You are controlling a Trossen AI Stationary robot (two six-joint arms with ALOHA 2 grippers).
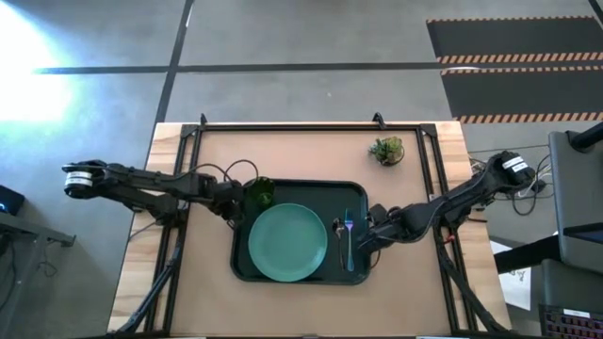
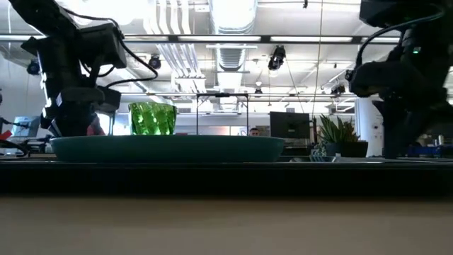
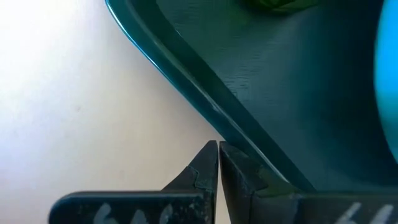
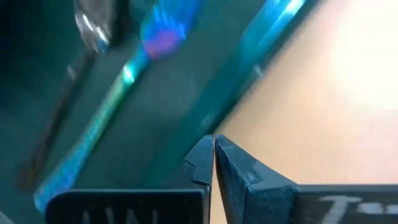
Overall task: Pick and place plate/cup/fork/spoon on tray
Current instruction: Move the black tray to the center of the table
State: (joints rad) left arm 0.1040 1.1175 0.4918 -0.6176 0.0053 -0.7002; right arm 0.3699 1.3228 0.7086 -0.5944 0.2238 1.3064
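All four pieces already sit on the tray (image 1: 240, 266): the plate (image 1: 287, 242) fills its middle, the cup (image 1: 260, 193) stands at the plate's eleven o'clock in the tray's corner, and the fork (image 1: 349, 239) and spoon (image 1: 338, 236) lie side by side at the plate's three o'clock. The left claw (image 3: 218, 149) is closed and empty, hanging just over the tray's rim at nine o'clock on the tabletop (image 1: 188, 282); the right claw (image 4: 214, 144) is likewise closed and empty at the opposite rim. What remains looks like a small shift of the tray to the right, with both arms staying low at its sides.
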